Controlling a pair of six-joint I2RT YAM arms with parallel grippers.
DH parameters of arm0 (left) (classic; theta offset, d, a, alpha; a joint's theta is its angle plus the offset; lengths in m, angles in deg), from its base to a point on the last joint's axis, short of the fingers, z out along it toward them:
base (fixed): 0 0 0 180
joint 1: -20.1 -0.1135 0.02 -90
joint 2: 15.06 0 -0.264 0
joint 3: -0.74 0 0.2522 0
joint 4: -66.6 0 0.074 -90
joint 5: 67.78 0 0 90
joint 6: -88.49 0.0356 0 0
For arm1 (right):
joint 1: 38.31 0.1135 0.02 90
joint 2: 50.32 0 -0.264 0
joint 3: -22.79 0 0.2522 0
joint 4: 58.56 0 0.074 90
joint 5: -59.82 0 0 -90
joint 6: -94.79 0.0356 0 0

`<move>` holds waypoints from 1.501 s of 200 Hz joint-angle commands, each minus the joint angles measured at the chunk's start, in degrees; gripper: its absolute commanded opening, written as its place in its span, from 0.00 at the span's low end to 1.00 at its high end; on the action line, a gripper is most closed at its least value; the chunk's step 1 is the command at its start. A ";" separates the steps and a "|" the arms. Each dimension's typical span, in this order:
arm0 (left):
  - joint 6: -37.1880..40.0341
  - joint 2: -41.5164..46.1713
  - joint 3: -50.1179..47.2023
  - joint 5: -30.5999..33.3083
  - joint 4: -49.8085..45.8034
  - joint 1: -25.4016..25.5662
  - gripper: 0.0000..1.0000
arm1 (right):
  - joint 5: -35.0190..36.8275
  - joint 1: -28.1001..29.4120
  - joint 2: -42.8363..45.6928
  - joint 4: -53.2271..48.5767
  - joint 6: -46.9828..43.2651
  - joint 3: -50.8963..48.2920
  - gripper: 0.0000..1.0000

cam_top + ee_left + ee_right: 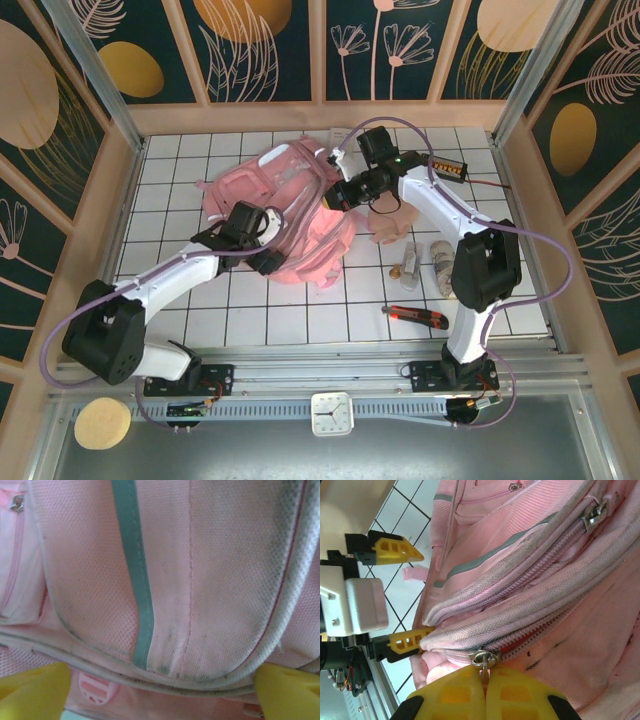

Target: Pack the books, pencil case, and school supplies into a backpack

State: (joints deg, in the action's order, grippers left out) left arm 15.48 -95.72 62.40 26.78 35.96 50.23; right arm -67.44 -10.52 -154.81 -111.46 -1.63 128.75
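The pink backpack (pixel 295 205) lies in the middle of the table. My right gripper (pixel 485 674) is shut on the metal zipper pull (pixel 484 659) of its partly open main zipper; from above, that gripper (pixel 331 200) sits at the bag's right side. My left gripper (pixel 270 255) is open at the bag's near-left edge. One yellow finger (pixel 407 642) touches the seam and the other finger (pixel 395 550) stands clear; the left wrist view has mesh fabric (pixel 200 580) between the tips. The pale-pink pencil case (pixel 395 225) lies right of the bag. Small silvery supplies (pixel 425 262) lie nearby. The books are out of view.
A red and black cutter (pixel 415 316) lies near the front right. A black wired box with orange buttons (pixel 447 166) sits at the back right. Wooden walls (pixel 130 170) enclose the white tiled table (pixel 260 320) on three sides.
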 commanded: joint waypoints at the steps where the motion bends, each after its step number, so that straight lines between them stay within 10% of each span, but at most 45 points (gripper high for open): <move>1: 2.80 -2.33 -0.43 -2.03 4.04 0.19 0.78 | -5.00 -0.35 3.90 5.07 1.27 2.54 0.00; 15: 2.26 -5.06 -0.13 -3.51 5.03 0.19 0.35 | -5.04 -0.29 3.59 5.02 1.32 2.59 0.00; 44: -3.98 -7.52 1.61 -5.81 6.65 0.15 0.07 | -0.80 -0.22 2.97 2.67 -0.27 2.41 0.00; 124: -18.71 -3.36 7.52 -13.46 5.94 0.10 0.01 | 23.69 7.65 2.70 -10.08 -9.93 -0.45 0.00; 192: -25.31 -5.60 15.68 -14.61 4.32 0.10 0.01 | 17.56 16.45 1.35 -11.79 -5.49 0.21 0.00; 300: -46.73 -12.88 33.55 -18.44 -3.09 0.07 0.01 | 6.06 20.09 2.51 21.31 23.69 -15.17 0.00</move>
State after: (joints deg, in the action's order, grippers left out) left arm -22.18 -107.72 87.62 13.68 23.52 50.03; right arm -55.92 5.90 -152.63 -98.04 16.99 115.46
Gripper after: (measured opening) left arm 0.058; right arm 0.062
